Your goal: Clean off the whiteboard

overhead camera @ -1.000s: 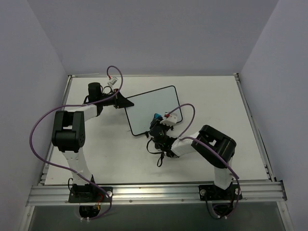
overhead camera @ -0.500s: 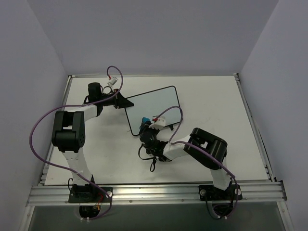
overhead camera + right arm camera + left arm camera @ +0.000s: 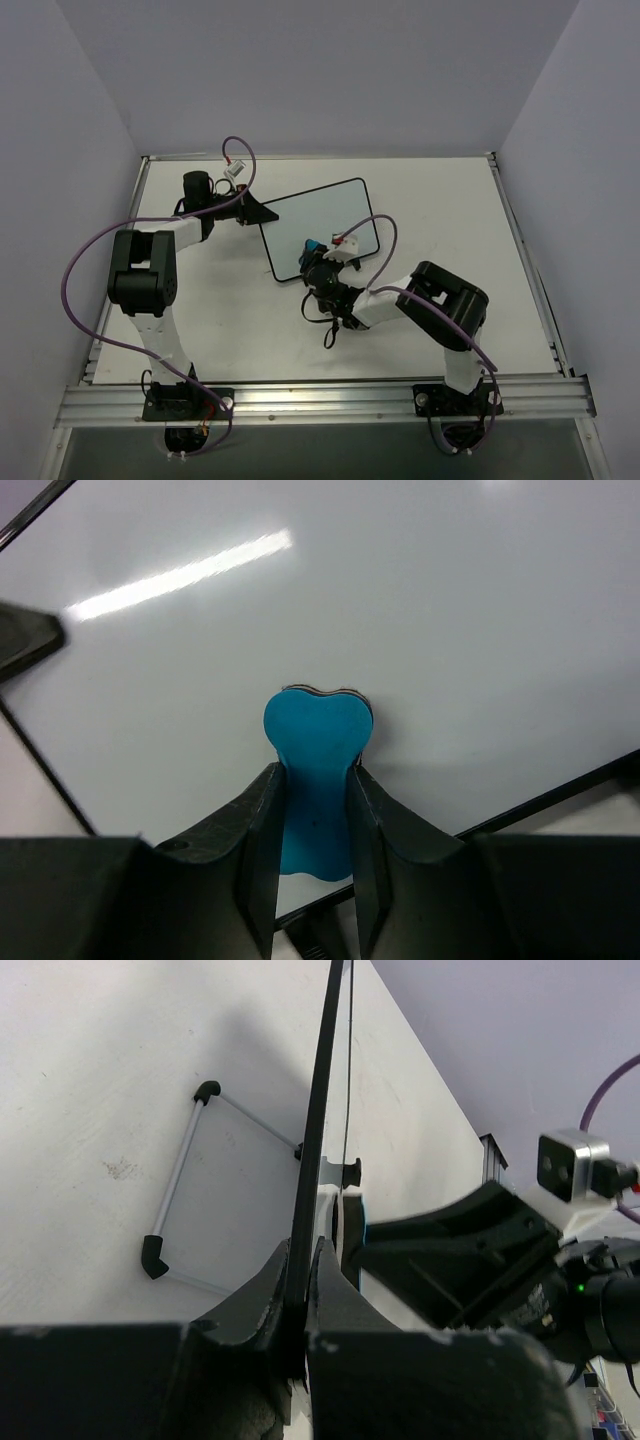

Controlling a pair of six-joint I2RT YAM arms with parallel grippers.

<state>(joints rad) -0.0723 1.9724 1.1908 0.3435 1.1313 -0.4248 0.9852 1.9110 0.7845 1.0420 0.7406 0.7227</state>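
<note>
Whiteboard sits mid-table; near its 6 o'clock edge the right gripper pinches a blue eraser against the surface (no writing visible). Farther, at 9 o'clock, the left gripper clamps the frame, likely steadying it.

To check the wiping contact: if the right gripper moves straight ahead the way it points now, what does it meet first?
The whiteboard. The right gripper holds the blue eraser, and the eraser's tip seems to touch the white surface, though depth is unclear.
</note>
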